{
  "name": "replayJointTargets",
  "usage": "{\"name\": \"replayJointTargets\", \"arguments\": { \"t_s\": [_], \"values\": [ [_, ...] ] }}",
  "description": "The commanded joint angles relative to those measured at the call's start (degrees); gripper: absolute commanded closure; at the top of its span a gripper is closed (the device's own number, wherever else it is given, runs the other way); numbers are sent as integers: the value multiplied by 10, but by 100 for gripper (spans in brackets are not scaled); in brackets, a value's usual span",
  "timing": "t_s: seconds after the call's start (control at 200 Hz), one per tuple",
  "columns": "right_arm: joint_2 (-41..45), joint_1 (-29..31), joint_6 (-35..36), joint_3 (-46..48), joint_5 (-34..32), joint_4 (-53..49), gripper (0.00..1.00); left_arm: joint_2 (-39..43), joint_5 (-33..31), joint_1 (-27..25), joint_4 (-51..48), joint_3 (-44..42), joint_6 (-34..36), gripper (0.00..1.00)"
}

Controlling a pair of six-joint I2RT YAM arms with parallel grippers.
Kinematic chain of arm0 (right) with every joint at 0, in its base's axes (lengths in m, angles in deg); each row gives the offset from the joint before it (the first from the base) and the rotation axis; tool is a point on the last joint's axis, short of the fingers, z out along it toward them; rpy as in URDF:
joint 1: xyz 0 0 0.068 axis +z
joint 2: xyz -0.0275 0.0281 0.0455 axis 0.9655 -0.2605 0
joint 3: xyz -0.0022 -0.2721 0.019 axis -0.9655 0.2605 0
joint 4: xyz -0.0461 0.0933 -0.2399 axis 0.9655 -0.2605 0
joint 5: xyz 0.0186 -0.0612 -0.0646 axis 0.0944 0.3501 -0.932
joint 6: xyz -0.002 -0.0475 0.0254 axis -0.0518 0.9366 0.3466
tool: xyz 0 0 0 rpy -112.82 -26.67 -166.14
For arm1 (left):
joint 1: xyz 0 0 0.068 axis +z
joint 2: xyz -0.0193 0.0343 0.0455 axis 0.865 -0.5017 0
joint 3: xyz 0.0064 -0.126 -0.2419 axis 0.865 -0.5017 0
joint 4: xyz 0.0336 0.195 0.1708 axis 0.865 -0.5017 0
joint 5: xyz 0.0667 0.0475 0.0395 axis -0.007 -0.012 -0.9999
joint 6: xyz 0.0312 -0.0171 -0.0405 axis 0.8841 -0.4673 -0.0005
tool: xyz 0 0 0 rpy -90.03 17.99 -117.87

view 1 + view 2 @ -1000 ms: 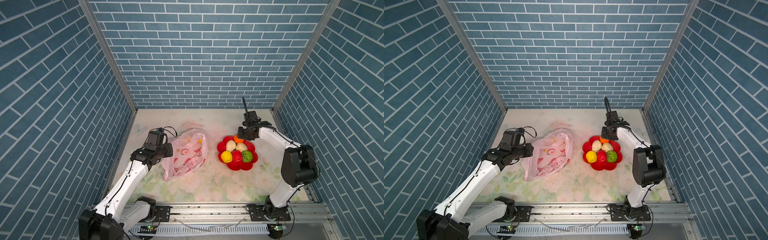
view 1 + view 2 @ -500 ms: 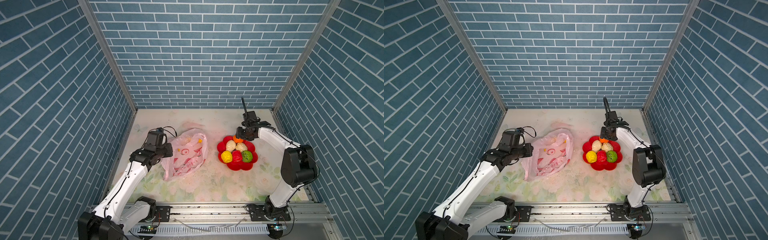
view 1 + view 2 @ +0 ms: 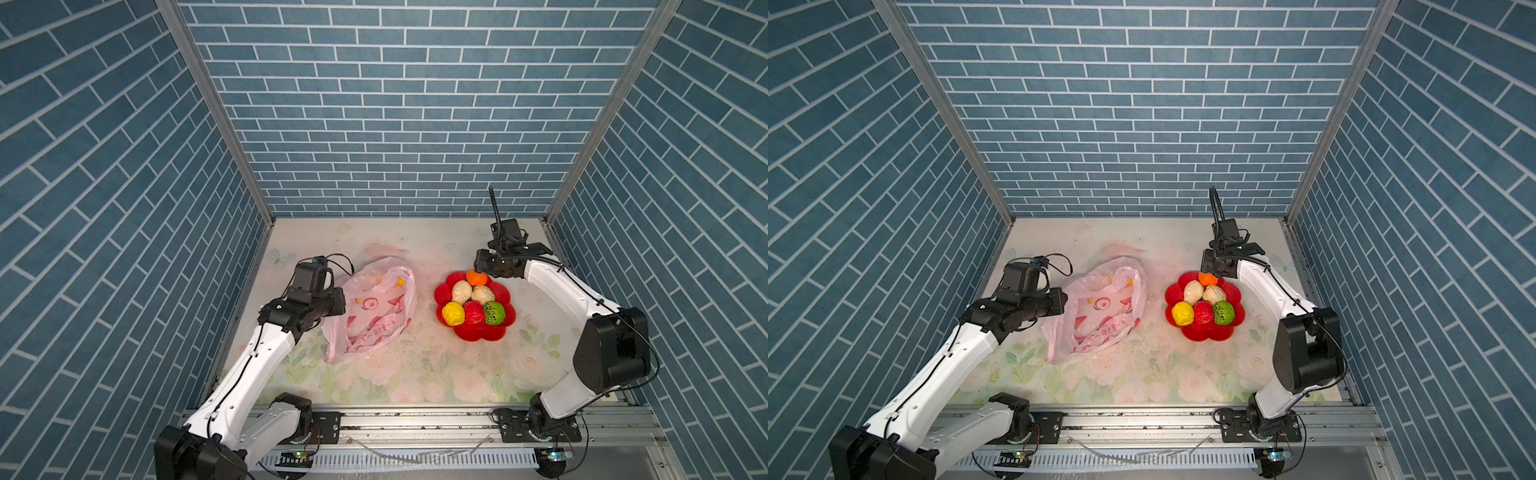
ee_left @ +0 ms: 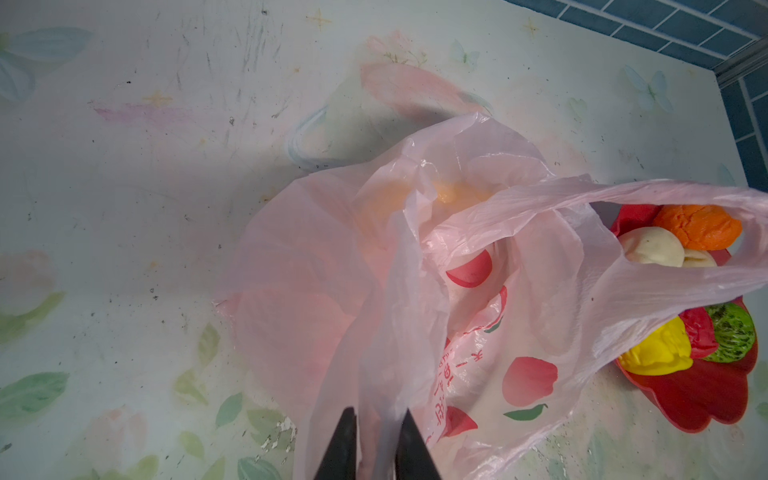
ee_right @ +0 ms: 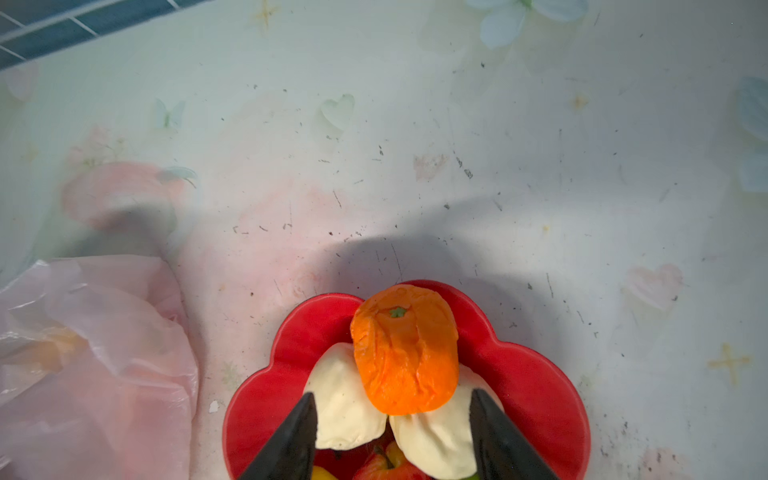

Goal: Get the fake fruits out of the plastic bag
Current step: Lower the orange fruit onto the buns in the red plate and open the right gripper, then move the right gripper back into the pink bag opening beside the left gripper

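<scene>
Alt text: two arms over a floral tabletop, seen from above and from both wrist cams.

My left pincer is closed on a fold of the pink bag, with the film pinched betw. both fingers. The bag lies slumped on the tabletop in front of my left arm. Its open end seems to face up.

My right pincer is open, fingers spread either side of the orange and not touching it, as far as I can tell. The orange is perched on two cream fruits at the far side of the red dish, which sits near the bag, to its right in both top views. A yellow fruit, red fruit and green fruit fill the dish's near side. So six fruits are out.

Inside the bag a yellow shape shows through the film. Prob. the banana, but I can't be sure.

Step in hand, my read: the orange is set down and let go, while my left keeps the bag ready.

Next move, as I judge it:
- Lift the right pincer straight up w/o nudging the orange, which could roll off its perch.
- Cross to the bag's open end.
- Raise the film w/ my left so the mouth gapes.
- Reach in w/ my right, grip the yellow piece and not the plastic, then draw it out.
</scene>
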Motion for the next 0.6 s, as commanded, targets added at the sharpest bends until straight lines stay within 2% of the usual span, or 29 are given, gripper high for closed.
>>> {"name": "replayJointTargets", "arguments": {
  "t_s": [0.0,0.135,0.34,0.48,0.595],
  "values": [
    [54,13,-15,29,-31,-26,41,-9,12,4,-13,17,8,78],
    [117,56,-24,43,-65,-38,45,-14,18,4,-23,23,10,77],
    [191,165,-85,89,-96,11,57,-7,15,4,-41,34,14,80],
    [199,264,-108,116,-147,59,67,5,12,4,-56,43,9,82],
    [188,351,-105,142,-204,121,70,16,13,4,-55,45,-5,82]
  ]
}}
